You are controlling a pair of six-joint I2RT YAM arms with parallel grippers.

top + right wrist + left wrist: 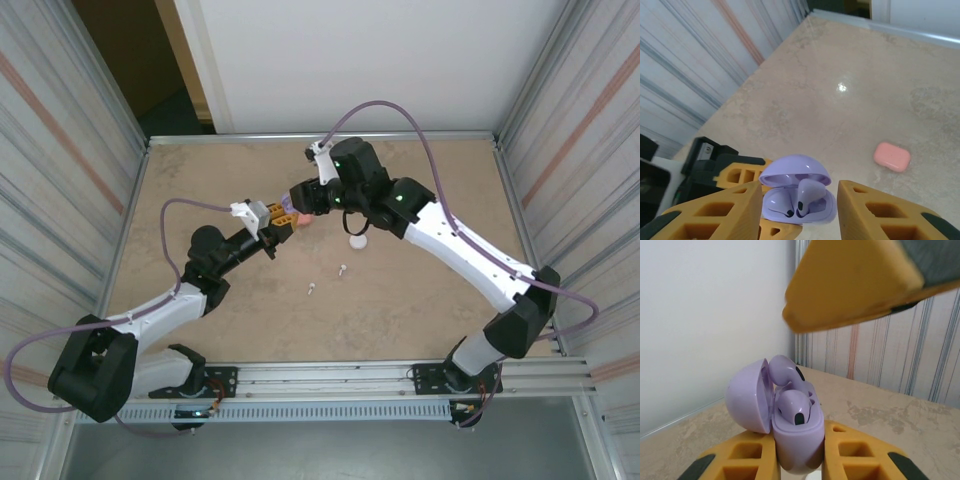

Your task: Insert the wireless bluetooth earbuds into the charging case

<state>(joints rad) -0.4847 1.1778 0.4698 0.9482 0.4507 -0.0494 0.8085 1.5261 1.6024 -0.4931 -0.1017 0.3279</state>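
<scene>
1. The left pincer [799,456] gripped the open purple case [796,442], lid up.
2. The right pincer [800,202] hung right above it, jaws parted, straddling the case.
3. One purple earbud [808,191] stood proud of its slot, long axis near upright, probably needing a downward press.

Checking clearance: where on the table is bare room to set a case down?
Bare table at the far-left corner, and near-right between the white earbuds and right arm. Crowded mid-table around the purple case and white case.

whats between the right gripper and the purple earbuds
Nothing: in the left wrist view only air separates its finger from the purple earbuds in the open case.
</scene>
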